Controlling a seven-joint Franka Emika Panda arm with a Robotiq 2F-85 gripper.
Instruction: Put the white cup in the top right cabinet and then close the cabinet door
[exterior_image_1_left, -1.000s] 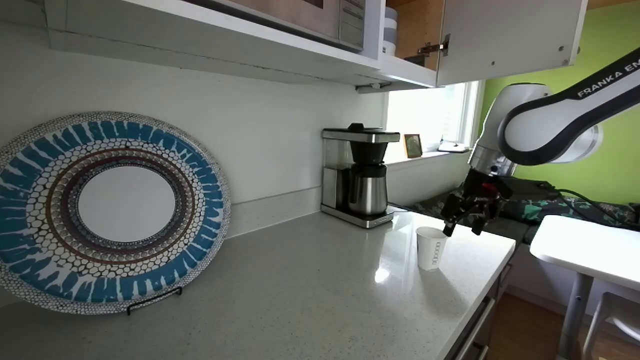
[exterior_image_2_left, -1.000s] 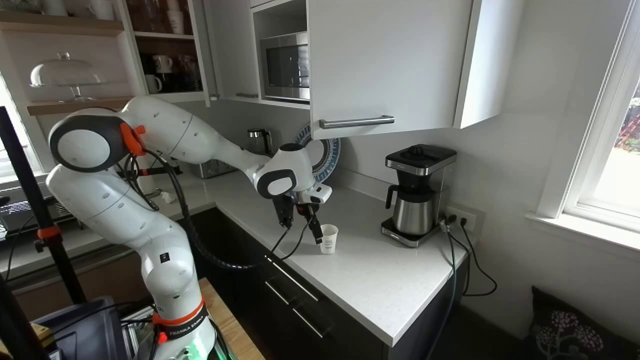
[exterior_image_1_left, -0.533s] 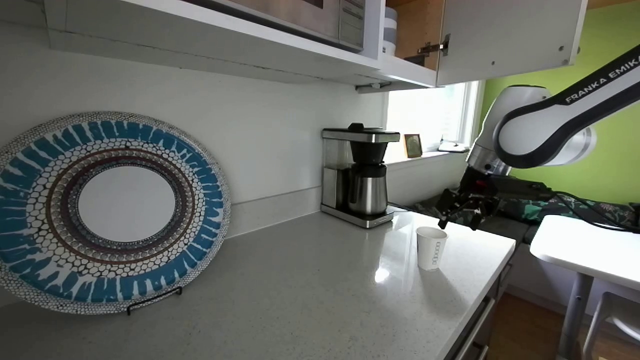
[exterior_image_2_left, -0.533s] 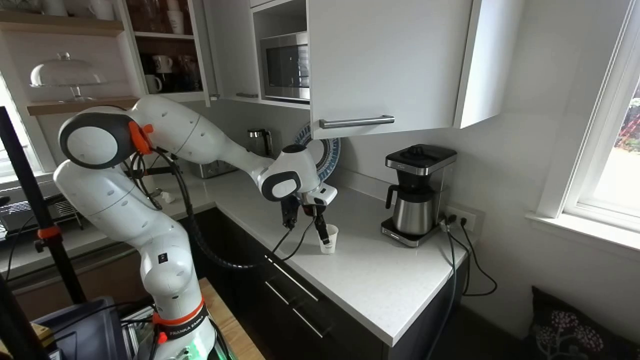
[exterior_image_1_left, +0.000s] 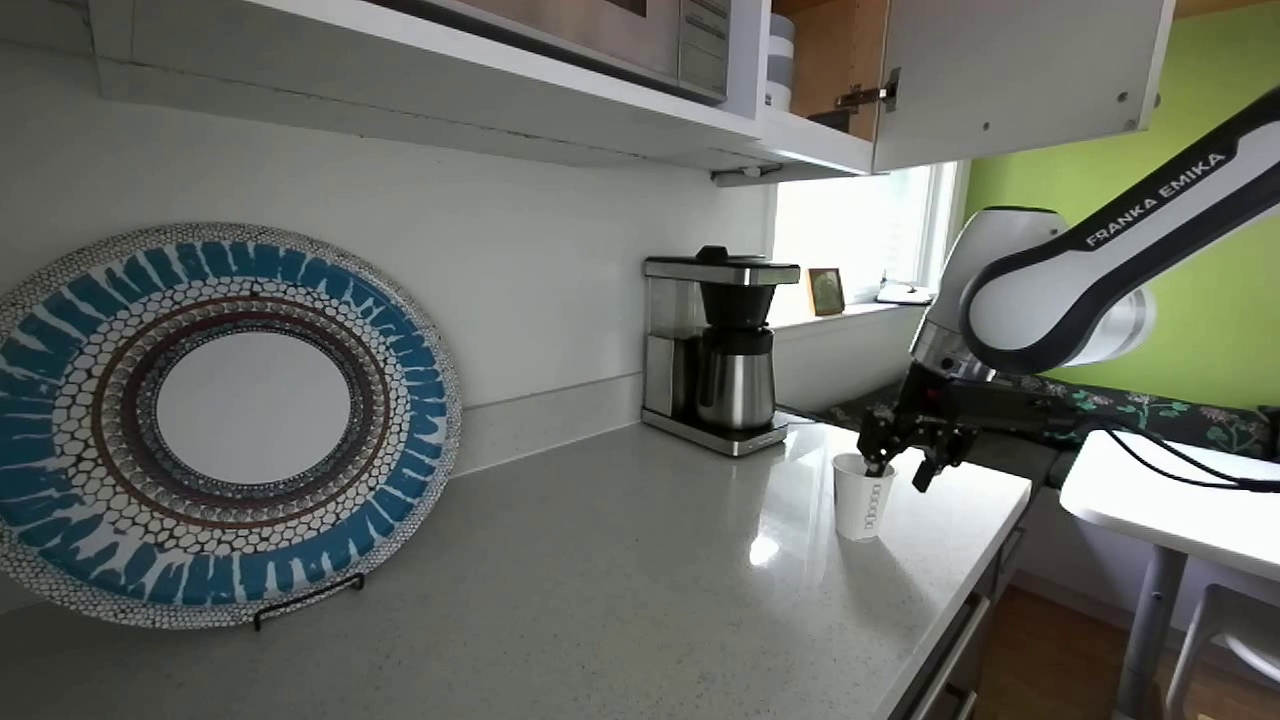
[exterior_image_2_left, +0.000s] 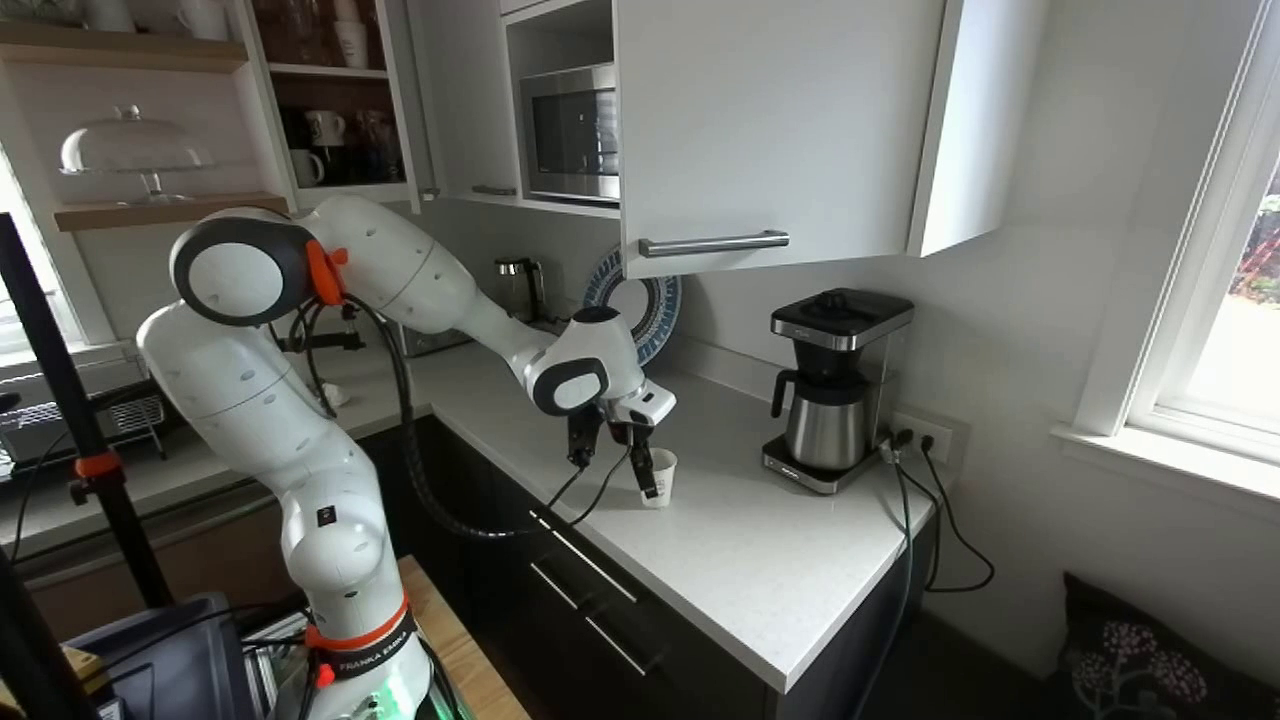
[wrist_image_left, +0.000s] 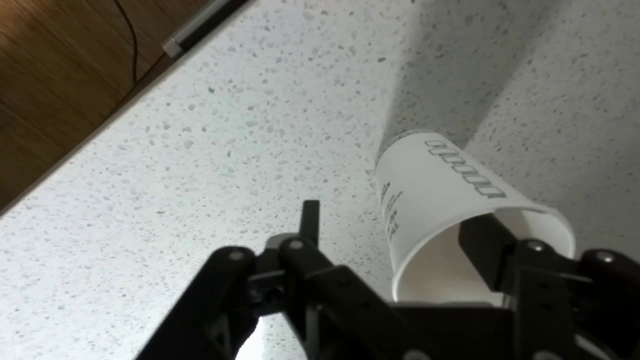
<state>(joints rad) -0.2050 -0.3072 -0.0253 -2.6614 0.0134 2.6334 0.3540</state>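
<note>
In an exterior view, look right of centre for the white cup (exterior_image_1_left: 856, 510), standing upright on the counter (exterior_image_1_left: 620, 580) with mouth up and long axis vertical. At its rim and a little to the right, find the gripper (exterior_image_1_left: 900, 477), with fingers spread, nothing pinched between, and one tip overlapping the mouth. Toward the upper right, note the top right cabinet (exterior_image_1_left: 832, 50) with the cabinet door (exterior_image_1_left: 1020, 80) swung open. In an exterior view again, look just below centre for the white cup (exterior_image_2_left: 666, 482), mostly to the right of the gap in the gripper (exterior_image_2_left: 616, 476), with the rightmost tip crossing its left side and the leftmost tip apart. Cannot tell whether inside, above or outside the rim. In the wrist view, find the white cup (wrist_image_left: 430, 185) right of centre, with its long axis slanting from the base near the middle to the open mouth at lower right. See a fingertip (wrist_image_left: 482, 252) across that mouth and, left of the wall with a gap between, the opposite fingertip (wrist_image_left: 310, 225). Probably calls for no shift, only closing the gripper, to pinch the cup's wall between both tips.
</note>
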